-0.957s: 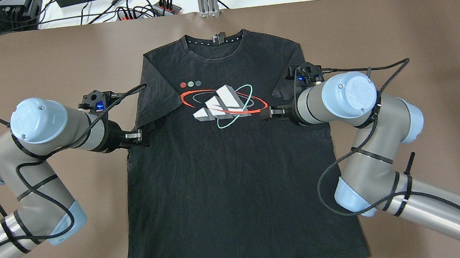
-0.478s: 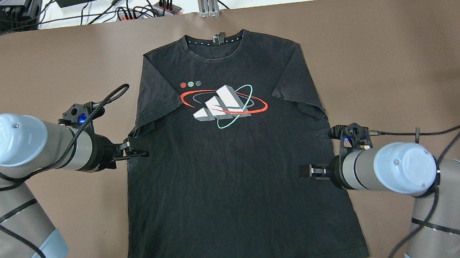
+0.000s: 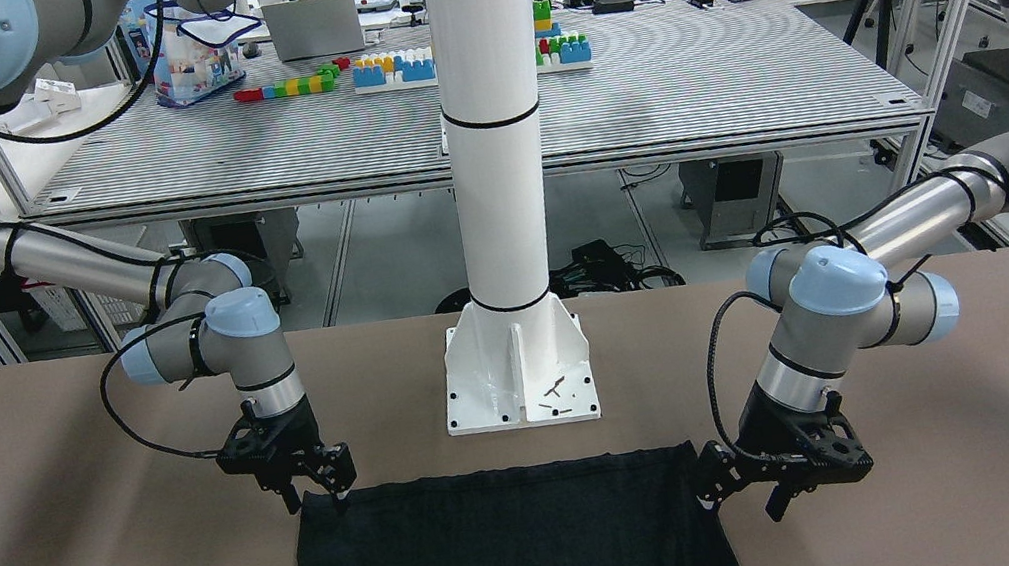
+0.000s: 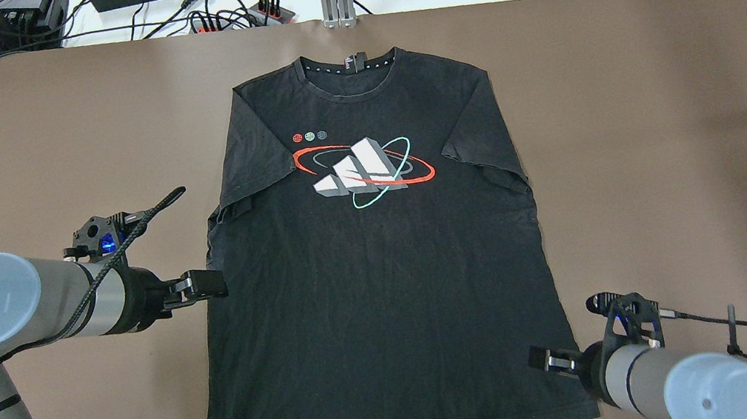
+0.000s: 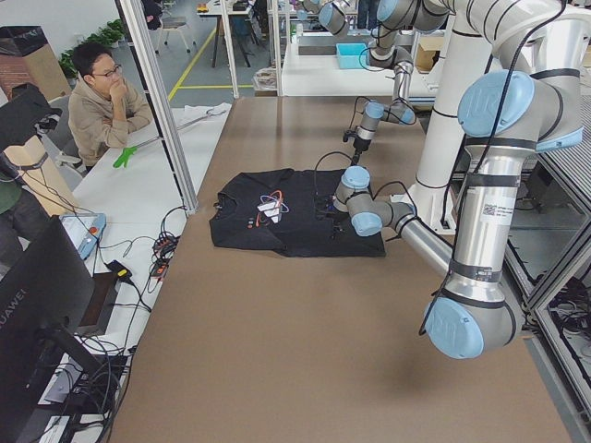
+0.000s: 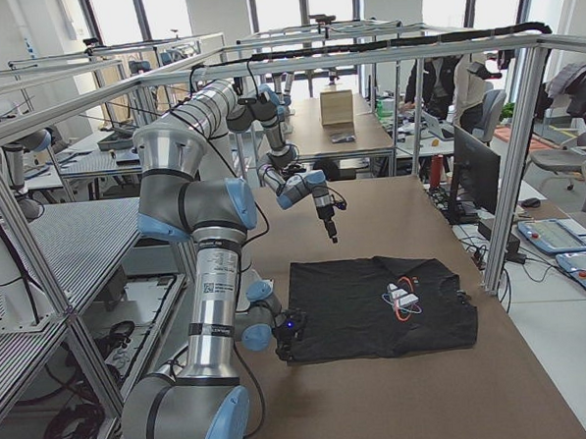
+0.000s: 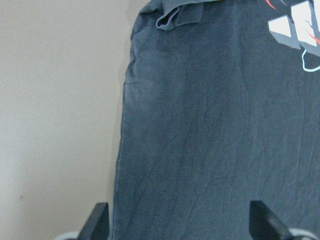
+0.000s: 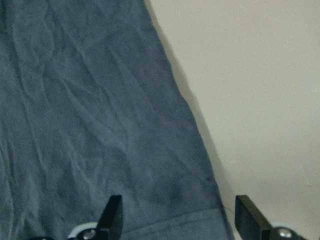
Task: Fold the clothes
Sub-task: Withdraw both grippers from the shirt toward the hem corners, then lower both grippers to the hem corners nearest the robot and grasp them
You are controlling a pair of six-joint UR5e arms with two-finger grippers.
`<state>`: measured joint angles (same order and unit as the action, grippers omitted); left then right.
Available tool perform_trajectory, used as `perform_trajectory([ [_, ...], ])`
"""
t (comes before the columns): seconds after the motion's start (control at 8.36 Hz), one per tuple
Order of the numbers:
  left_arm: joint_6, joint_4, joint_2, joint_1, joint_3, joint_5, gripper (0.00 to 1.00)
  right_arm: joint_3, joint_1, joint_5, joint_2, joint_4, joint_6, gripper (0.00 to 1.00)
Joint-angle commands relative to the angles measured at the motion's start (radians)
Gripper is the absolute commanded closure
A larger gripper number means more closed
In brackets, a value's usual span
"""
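Left gripper (image 4: 204,287) and right gripper (image 4: 546,360) are both spread wide, nothing held. Right is over the hem corner of the black shirt (image 4: 373,299); left is over its side edge, nearer the sleeve. Shirt lies flat on the table (image 4: 666,118), print up. I'd move left to its hem corner, pinch both layers, lift evenly.

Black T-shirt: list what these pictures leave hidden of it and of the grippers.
- Front-facing view: the bottom edge cuts off all but the hem end of the T-shirt.
- Overhead view: the collar label is too small to read.
- Wrist views: the bottom edge cuts the left gripper and right gripper down to the tips of their jaws.
- Side views: the print is too small to make out.
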<state>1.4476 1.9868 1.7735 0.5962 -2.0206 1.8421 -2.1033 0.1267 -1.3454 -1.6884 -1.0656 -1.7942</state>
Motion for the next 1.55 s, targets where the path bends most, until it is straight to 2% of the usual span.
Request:
perform_trajectory([
  [0.0,0.023,-0.002,-0.009,-0.004,-0.016,-0.001,0.01,-0.017,-0.071,0.042,-0.054,-0.001,-0.053,0.23],
  [0.36,0.023,-0.002,-0.026,-0.013,-0.030,-0.003,0.00,-0.014,-0.073,0.042,-0.053,-0.001,-0.056,0.46],
  [0.48,0.023,-0.002,-0.026,-0.015,-0.029,-0.003,0.01,-0.009,-0.075,0.040,-0.051,-0.001,-0.056,0.59],
  [0.72,0.023,-0.002,-0.026,-0.016,-0.029,-0.003,0.01,-0.007,-0.076,0.034,-0.050,-0.001,-0.056,0.73],
  [0.84,0.023,-0.002,-0.026,-0.016,-0.029,-0.003,0.01,-0.007,-0.078,0.032,-0.050,-0.001,-0.056,0.94],
  [0.96,0.028,-0.002,-0.028,-0.022,-0.027,-0.006,0.01,-0.007,-0.079,0.032,-0.050,-0.001,-0.054,1.00],
  [1.08,0.089,0.000,-0.055,-0.060,-0.030,-0.064,0.01,-0.011,-0.079,0.032,-0.050,-0.001,-0.056,1.00],
  [1.32,0.218,0.001,-0.144,-0.230,-0.078,-0.247,0.01,-0.035,-0.078,0.029,-0.050,-0.001,-0.054,1.00],
  [1.44,0.247,0.001,-0.198,-0.277,-0.117,-0.256,0.02,-0.044,-0.076,0.029,-0.050,-0.001,-0.054,1.00],
])
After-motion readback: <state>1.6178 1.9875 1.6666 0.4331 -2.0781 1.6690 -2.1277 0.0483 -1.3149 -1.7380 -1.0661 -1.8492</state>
